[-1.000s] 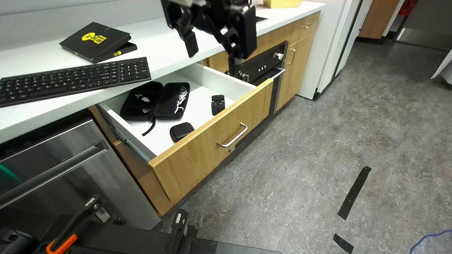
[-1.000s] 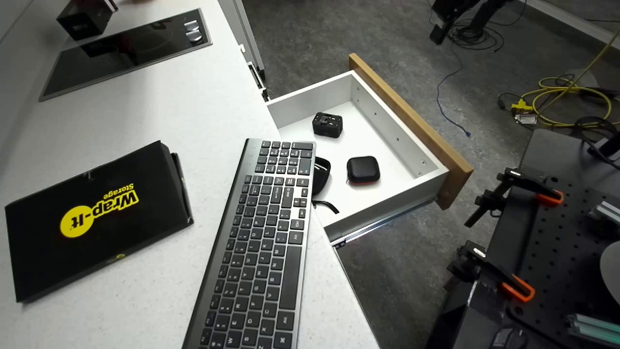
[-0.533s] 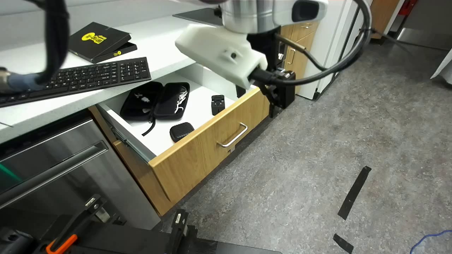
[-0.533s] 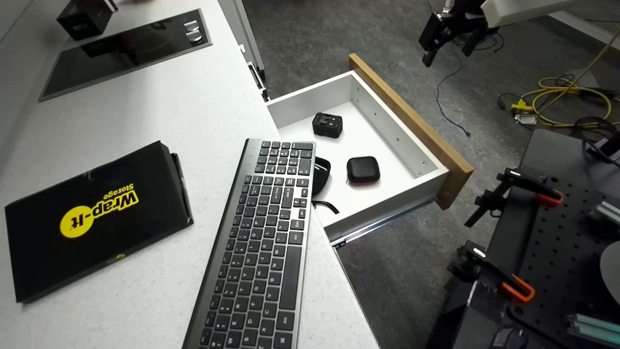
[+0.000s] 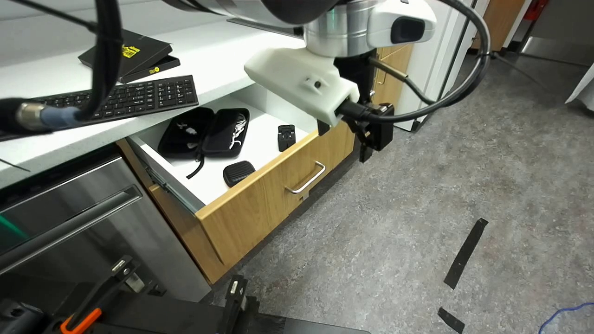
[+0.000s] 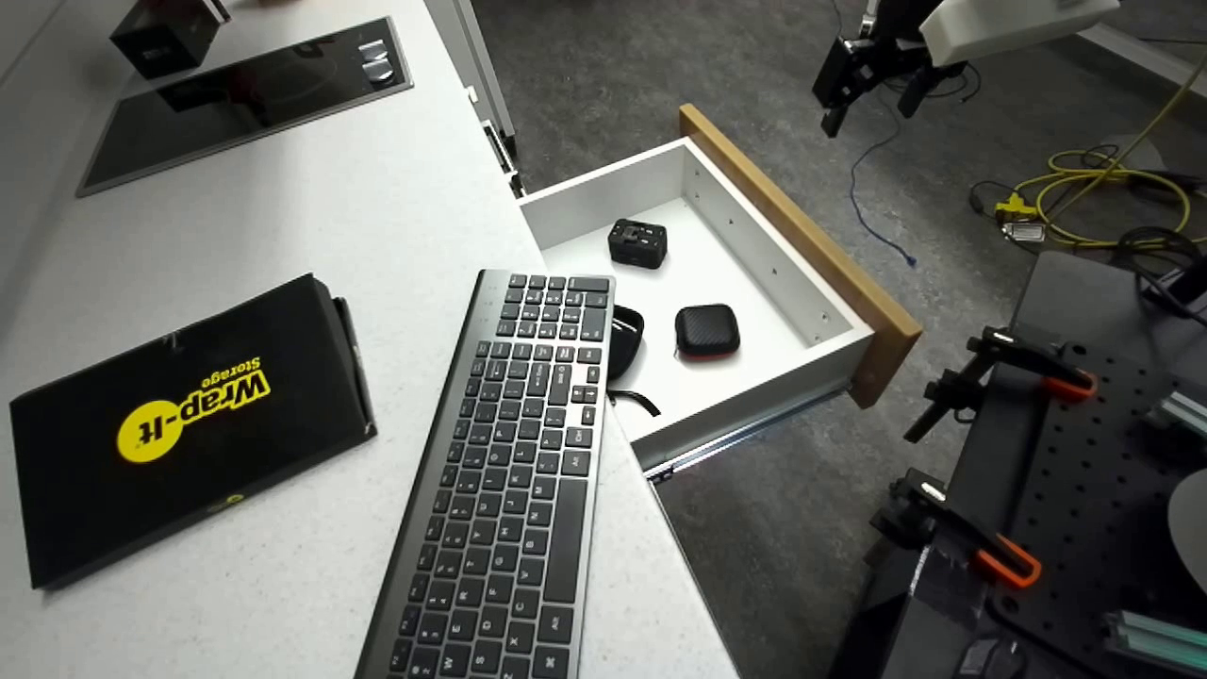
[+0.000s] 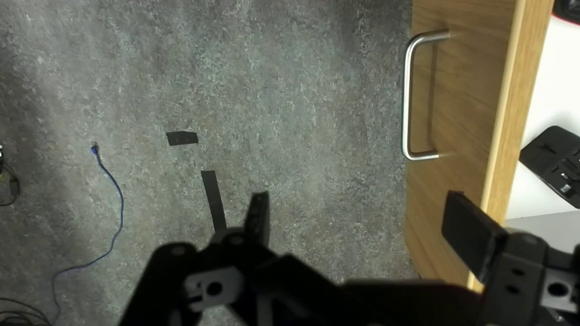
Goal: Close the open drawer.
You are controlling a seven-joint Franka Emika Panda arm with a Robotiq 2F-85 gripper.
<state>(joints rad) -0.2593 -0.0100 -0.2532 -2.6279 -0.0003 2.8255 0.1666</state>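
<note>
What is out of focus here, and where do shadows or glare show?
Wrist view: the hand is dark and out of focus, while the drawer handle looks crisp, its thin shadow falling on the drawer front; in an exterior view, the cable connector looks soft and a green streak of light shows on the grey metal unit.

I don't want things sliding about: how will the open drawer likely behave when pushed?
The drawer should glide fairly easily, since a metal rail runs along its side. The small black case, apparently loose inside, might slide.
</note>
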